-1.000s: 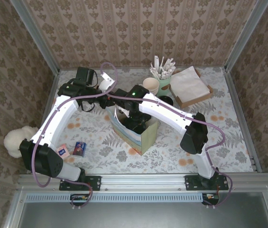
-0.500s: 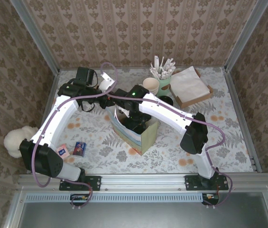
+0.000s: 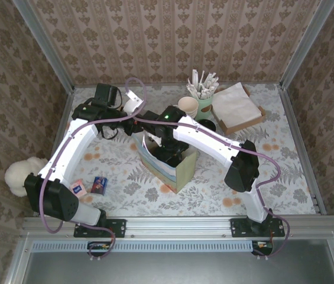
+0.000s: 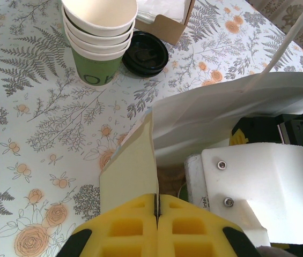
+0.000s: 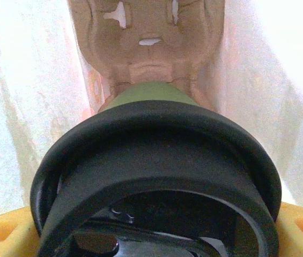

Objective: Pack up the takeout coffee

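Fern-and-flower printed tablecloth (image 3: 125,195) within damask-papered walls: at centre, one upright paper bag (image 3: 181,171), white inside, holding a brown moulded-pulp carrier tray (image 5: 148,48) at its bottom. Directly over the tray sits an olive-walled lidded cup (image 5: 146,93) with a glossy black domed top, clasped between the yellow fingers of the right gripper (image 5: 151,230). Left gripper (image 4: 157,206), pads pressed together, pinches the bag's rim at 10 o'clock; beyond the bag at 1 o'clock stand stacked cream-lined cups (image 3: 188,106), black lids (image 3: 207,125), a green cup of white sticks (image 3: 204,97) and napkins (image 3: 236,102) in a cardboard box (image 3: 246,124), with two small packets (image 3: 100,184) at 8 o'clock.
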Robot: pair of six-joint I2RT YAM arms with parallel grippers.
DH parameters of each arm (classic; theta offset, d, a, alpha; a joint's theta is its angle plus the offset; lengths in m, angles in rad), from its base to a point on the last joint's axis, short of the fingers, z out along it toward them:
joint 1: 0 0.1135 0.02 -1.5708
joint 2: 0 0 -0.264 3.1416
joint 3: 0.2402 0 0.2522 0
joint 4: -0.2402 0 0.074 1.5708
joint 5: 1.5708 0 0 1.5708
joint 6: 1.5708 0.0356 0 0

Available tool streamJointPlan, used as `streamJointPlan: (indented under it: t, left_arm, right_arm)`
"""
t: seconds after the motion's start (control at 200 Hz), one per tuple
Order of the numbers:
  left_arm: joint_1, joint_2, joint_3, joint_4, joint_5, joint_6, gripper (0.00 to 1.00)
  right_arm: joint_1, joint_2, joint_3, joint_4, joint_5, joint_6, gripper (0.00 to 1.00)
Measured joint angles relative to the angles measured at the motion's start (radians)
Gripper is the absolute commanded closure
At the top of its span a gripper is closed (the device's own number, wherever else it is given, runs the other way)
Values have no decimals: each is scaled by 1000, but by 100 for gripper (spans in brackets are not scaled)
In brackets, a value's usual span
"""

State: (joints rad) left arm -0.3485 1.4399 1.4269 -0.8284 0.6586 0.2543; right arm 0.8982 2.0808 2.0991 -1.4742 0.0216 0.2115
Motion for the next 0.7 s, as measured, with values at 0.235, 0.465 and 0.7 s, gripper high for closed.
streamJointPlan:
  t: [0.235, 0.465, 0.7]
  left_arm:
    - [0, 0, 0, 0, 0, 0, 100]
    - [0, 0, 0, 0, 0, 0, 100]
    - [0, 0, 0, 0, 0, 0, 100]
  right_arm:
    - [0, 0, -5, 1, 0, 0, 41]
    - [0, 0, -8, 0, 0, 0, 41]
    - [-1, 0, -9, -17, 0, 4, 41]
